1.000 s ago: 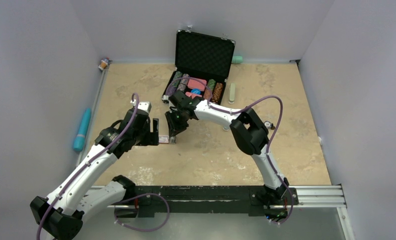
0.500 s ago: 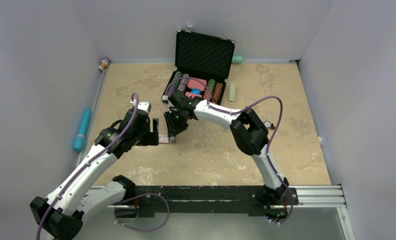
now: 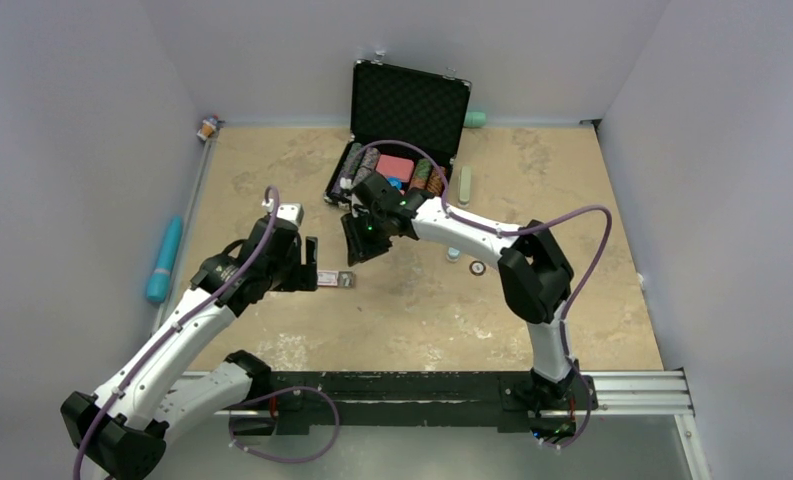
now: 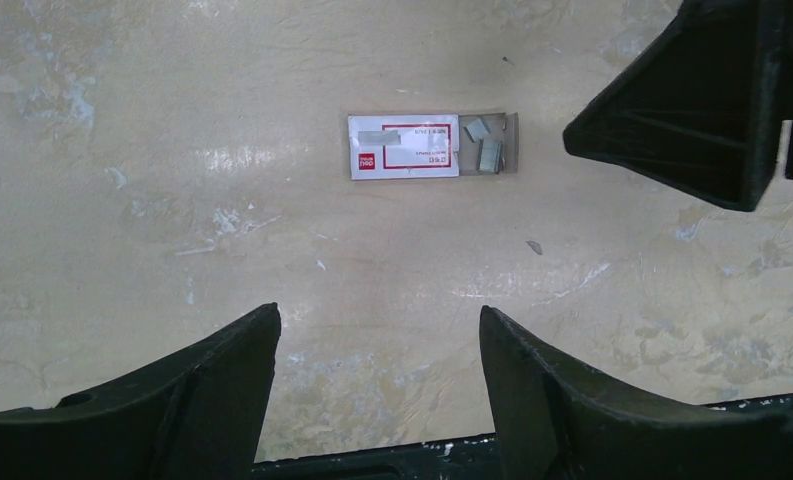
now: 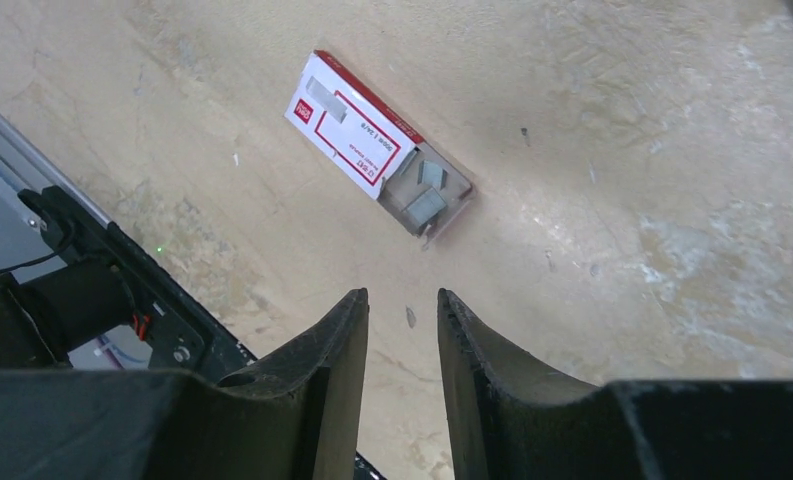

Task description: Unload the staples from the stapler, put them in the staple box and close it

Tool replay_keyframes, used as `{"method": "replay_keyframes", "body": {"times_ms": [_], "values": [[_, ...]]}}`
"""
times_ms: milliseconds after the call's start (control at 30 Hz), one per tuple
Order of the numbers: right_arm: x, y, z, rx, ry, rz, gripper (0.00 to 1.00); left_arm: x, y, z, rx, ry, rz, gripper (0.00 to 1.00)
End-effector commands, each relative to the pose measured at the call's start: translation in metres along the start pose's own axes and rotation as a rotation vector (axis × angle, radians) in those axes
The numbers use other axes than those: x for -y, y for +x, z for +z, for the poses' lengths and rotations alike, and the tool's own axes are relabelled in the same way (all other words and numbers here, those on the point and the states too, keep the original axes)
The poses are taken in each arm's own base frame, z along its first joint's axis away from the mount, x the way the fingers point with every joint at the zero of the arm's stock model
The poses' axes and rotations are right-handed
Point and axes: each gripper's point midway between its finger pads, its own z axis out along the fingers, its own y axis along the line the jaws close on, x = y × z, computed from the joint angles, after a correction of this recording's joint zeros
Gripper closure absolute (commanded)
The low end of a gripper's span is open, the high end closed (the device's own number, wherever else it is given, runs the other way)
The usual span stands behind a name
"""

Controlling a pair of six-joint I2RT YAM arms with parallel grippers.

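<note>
Right claw point(image 5: 402, 298) is lifting away from the box point(image 4: 404, 146), narrow and empty; left claw point(image 4: 379, 312) is hovering wide. Loose staples point(image 4: 490, 155) ahead of both are risking scattering from any nudge.

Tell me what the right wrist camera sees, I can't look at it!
A small red-and-white box lies on the tan table, its clear tray sticking out with short silver staples inside. The right gripper hangs above, fingers slightly apart and empty.
</note>
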Motion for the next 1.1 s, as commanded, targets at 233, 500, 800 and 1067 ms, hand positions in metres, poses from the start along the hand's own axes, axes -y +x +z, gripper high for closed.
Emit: {"method": "replay_keyframes", "body": {"times_ms": [233, 500, 800, 1067], "values": [[0.028, 0.006, -0.016, 0.051, 0.111, -0.020, 0.68, 0.004, -0.010, 0.004, 0.010, 0.007, 0.009, 0.29], [0.025, 0.011, -0.009, 0.033, 0.079, -0.015, 0.70, 0.010, -0.020, 0.024, -0.063, -0.057, -0.022, 0.32], [0.029, 0.014, 0.008, -0.018, 0.089, -0.018, 0.71, -0.016, -0.025, 0.062, -0.144, -0.193, -0.102, 0.46], [0.026, 0.011, 0.018, -0.042, 0.070, -0.020, 0.73, -0.037, -0.017, 0.092, -0.224, -0.251, -0.220, 0.53]]}}
